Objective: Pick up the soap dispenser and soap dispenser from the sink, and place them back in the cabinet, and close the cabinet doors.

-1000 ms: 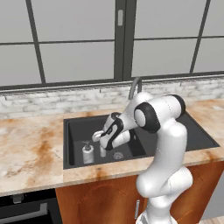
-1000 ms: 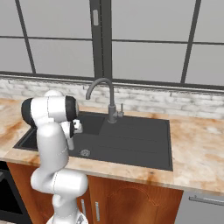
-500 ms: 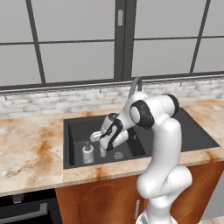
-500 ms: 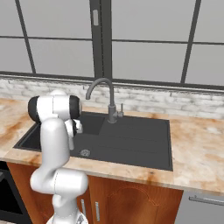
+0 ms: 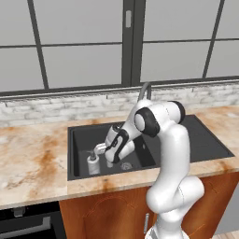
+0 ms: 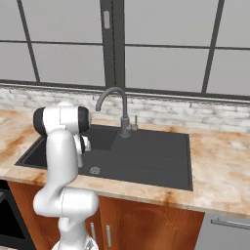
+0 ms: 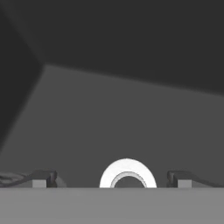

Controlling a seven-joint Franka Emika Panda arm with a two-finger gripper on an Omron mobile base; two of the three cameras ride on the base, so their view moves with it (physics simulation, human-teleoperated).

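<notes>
So the gripper is down in the sink near its left wall, fingers spread wide around a soap dispenser, first pickup I'd say, and next it needs to squeeze and lift.

you see the marbled dispenser upright in the dark sink, the slim white dispenser just beside it.

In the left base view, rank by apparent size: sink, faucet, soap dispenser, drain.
1. Sink
2. Faucet, mostly hidden behind the arm, so this rank is unsure
3. Soap dispenser
4. Drain

The last two don't look close in size.
</notes>
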